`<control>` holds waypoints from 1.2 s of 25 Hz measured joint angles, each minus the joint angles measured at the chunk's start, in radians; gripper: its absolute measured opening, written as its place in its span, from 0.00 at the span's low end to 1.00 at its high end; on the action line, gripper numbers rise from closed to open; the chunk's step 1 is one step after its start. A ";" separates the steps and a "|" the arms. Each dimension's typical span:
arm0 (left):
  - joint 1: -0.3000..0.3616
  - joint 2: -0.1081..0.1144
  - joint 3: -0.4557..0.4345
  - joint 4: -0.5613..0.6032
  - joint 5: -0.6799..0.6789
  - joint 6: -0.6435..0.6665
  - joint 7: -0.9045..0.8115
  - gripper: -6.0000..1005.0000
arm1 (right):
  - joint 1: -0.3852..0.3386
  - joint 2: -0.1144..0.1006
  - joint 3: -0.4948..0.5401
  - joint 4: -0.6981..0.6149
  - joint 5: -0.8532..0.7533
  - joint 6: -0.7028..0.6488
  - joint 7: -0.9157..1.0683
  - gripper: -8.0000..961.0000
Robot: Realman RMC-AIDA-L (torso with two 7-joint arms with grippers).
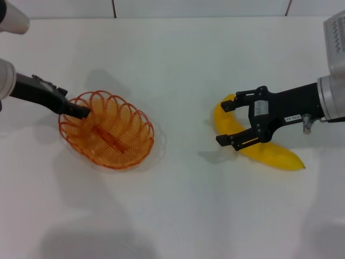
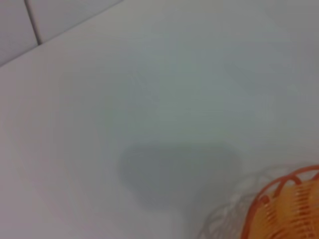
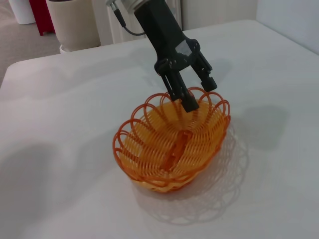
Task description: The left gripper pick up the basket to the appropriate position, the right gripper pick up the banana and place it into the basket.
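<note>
The orange wire basket [image 1: 108,131] sits left of centre on the white table; its rim also shows in the left wrist view [image 2: 286,206]. My left gripper [image 1: 83,112] is at the basket's far-left rim. In the right wrist view it [image 3: 197,94] straddles the rim, one finger inside and one outside, open. The basket [image 3: 172,149] holds nothing. The yellow banana [image 1: 275,155] lies on the table at the right. My right gripper [image 1: 229,123] is open, its fingers low over the banana's back-left half.
The white table [image 1: 178,216] spreads between the basket and the banana. A tiled wall runs along the back edge. Beyond the table's far side, the right wrist view shows a beige bin [image 3: 75,22] and a red object [image 3: 42,15] on the floor.
</note>
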State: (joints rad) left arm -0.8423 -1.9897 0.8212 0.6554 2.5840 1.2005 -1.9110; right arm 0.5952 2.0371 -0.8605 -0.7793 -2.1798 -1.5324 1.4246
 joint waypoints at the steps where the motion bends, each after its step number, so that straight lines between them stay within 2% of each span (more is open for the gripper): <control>1: -0.001 -0.001 0.000 0.000 0.000 -0.003 0.001 0.87 | 0.000 0.000 0.000 0.000 0.000 0.000 0.000 0.94; 10: -0.006 -0.014 0.003 -0.008 0.001 -0.023 0.018 0.87 | 0.004 0.000 0.000 0.001 0.000 0.000 -0.001 0.94; 16: -0.001 -0.015 0.003 -0.008 0.002 -0.045 0.016 0.86 | 0.000 0.000 0.000 0.002 0.000 0.000 -0.001 0.94; 18: 0.003 -0.015 0.003 -0.008 0.002 -0.055 0.016 0.69 | 0.000 0.000 0.000 0.002 0.000 0.000 -0.001 0.94; 30: 0.005 -0.020 0.003 -0.007 0.002 -0.056 0.037 0.42 | -0.001 0.000 0.001 0.002 0.000 0.000 -0.001 0.94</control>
State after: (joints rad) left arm -0.8375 -2.0101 0.8237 0.6483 2.5863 1.1442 -1.8740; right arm 0.5938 2.0371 -0.8592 -0.7777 -2.1798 -1.5324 1.4235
